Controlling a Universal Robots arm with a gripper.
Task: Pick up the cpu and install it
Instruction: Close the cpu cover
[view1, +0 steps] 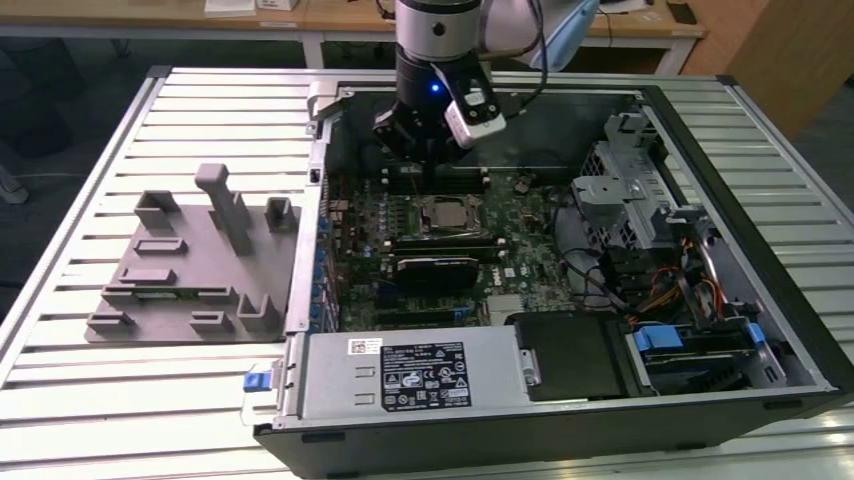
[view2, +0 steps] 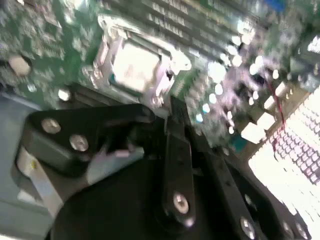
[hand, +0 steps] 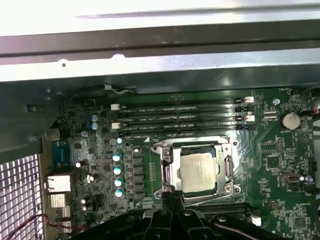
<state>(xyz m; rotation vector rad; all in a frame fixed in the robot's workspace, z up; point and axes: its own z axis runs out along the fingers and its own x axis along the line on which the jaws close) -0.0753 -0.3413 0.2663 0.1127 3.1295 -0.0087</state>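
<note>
The black two-finger gripper (hand: 172, 199) hangs inside the open black computer case (view1: 787, 330), its fingers together with nothing between them. The cpu (hand: 199, 172), a small square chip with a silver-grey metal top, lies flat in the metal-framed socket (hand: 192, 144) on the green motherboard (hand: 280, 200), just beyond the fingertips and apart from them. Further out from the fingers than the chip run four long black memory slots (hand: 182, 117). To one side of the fingers stands a row of small silver-topped capacitors (hand: 117, 175), and past the slots rises the grey sheet-metal case wall (hand: 150, 65). The second wrist view shows the gripper (view2: 172, 107) from close behind, its tip near the socket's edge and the cpu (view2: 136, 67) bright and blurred beyond it. The exterior view shows the gripper (view1: 416, 160) over the slots with the cpu (view1: 447, 213) near the fingers. It also takes in a silver power supply box (view1: 407, 375), a grey drive cage (view1: 627, 190), and a grey moulded tray (view1: 187, 265) on the slatted metal table (view1: 80, 380), well apart from the fingers.
</note>
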